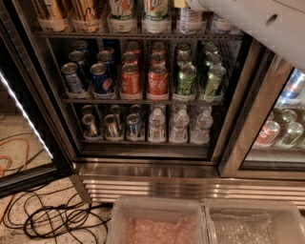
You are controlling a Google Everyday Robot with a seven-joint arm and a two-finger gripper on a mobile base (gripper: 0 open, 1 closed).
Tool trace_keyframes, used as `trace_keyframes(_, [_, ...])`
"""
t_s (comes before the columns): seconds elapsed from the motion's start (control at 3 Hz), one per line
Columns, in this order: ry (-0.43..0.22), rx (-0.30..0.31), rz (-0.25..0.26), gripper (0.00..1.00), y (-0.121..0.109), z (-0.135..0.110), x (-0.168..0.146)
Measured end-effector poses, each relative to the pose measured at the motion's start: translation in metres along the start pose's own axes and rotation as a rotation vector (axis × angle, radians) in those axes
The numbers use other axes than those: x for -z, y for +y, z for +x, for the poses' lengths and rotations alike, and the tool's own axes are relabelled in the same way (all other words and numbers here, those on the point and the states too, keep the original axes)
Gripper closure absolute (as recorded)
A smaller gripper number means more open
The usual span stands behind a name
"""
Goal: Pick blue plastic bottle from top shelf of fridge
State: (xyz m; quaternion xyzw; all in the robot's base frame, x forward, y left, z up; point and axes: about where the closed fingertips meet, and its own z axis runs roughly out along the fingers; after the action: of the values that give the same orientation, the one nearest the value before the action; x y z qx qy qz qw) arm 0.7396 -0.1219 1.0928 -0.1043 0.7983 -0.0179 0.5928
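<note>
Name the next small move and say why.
Probably close the jaws on the blue plastic bottle on the top shelf: the arm ends just above it, and the hand is out of view beyond the top edge.
</note>
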Motion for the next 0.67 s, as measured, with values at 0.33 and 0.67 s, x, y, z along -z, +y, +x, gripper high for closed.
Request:
trace_keyframes(0.33, [0.0,0.0,0.0,0.98,0.0,0.0,0.0])
trace_keyframes(0.67, [0.001,-0.002,-0.013,1.0,0.0008,-0.0012,0.0023])
